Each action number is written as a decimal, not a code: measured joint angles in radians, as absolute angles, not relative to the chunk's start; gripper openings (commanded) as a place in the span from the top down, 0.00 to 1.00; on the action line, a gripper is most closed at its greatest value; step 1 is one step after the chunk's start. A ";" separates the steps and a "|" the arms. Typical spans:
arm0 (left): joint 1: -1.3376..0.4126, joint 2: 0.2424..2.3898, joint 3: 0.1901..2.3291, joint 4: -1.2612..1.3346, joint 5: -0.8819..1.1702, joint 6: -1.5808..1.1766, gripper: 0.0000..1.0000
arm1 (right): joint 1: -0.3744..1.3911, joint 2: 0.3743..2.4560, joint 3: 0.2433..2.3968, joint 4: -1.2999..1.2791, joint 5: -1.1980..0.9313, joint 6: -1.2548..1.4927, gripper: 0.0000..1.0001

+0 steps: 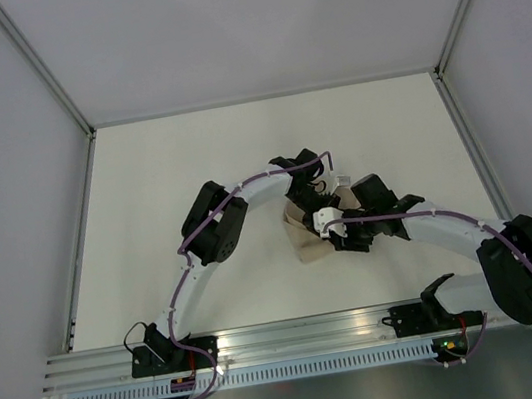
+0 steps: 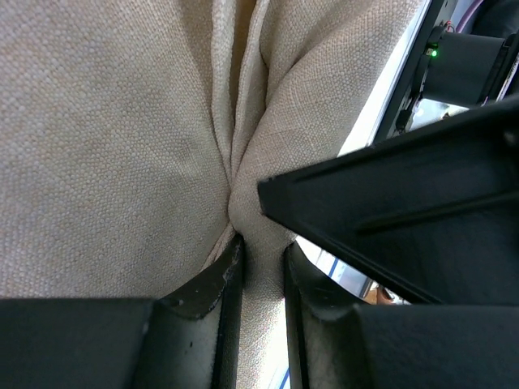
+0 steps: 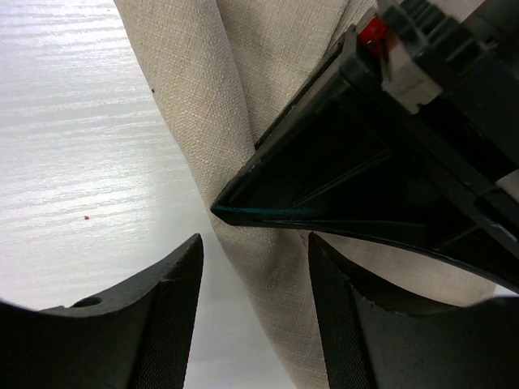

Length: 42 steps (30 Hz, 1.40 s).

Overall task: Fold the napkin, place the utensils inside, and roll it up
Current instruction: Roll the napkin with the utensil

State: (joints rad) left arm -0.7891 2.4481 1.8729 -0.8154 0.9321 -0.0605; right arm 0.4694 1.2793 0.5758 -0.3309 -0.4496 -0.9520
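L fingers [image 2: 217, 285] pinch napkin [image 2: 105, 146] fold; R fingers [image 3: 170, 308] spread astride its hanging edge.

Soft, even light leaves only faint shadows in the top view, streaky glare washes the counter [image 3: 73, 121] at the right wrist, and the napkin [image 2: 105, 162] weave is crisp behind dark, blurred fingers [image 2: 203, 292].

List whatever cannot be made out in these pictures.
- Dark stick-like utensils: seen in no view; possibly under the cloth.
- Beige woven cloth napkin: in the top view, both black wrists hide most of it, so its fold state is unreadable. Both wrist views crop its edges.
- Right hand: in the right wrist view, it is unclear whether its fingers touch the cloth.
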 measured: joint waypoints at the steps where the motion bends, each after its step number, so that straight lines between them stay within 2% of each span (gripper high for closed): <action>1: -0.788 2.448 1.873 -0.818 0.933 -0.060 0.89 | 0.470 1.286 0.573 -0.326 -0.445 -0.953 0.41; 5: -0.785 2.448 1.873 -0.828 0.932 -0.060 0.85 | 0.474 1.303 0.556 -0.299 -0.430 -0.958 0.50; 7: -0.785 2.448 1.873 -0.829 0.930 -0.060 0.79 | 0.474 1.307 0.552 -0.282 -0.424 -0.961 0.60; 12: -0.784 2.447 1.873 -0.830 0.925 -0.062 0.76 | 0.474 1.315 0.553 -0.270 -0.421 -0.958 0.79; 15: -0.780 2.439 1.863 -0.821 0.920 -0.075 0.71 | 0.474 1.333 0.566 -0.274 -0.427 -0.956 0.84; 16: -0.776 2.432 1.851 -0.812 0.918 -0.084 0.68 | 0.474 1.342 0.575 -0.278 -0.429 -0.956 0.85; 17: -0.772 2.424 1.839 -0.803 0.914 -0.092 0.58 | 0.474 1.353 0.583 -0.278 -0.432 -0.956 0.87; 31: -0.705 2.208 1.592 -0.562 0.722 -0.261 0.61 | 0.423 1.539 0.761 -0.363 -0.538 -0.953 0.90; 42: -0.655 1.852 1.308 -0.316 0.438 -0.322 0.61 | 0.363 1.671 0.907 -0.531 -0.641 -0.965 0.91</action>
State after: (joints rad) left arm -0.6552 1.8519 1.3075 -0.3161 0.4377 -0.3218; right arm 0.3630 1.6711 0.9073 -0.5308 -0.6411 -0.9649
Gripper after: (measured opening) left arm 0.390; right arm 0.264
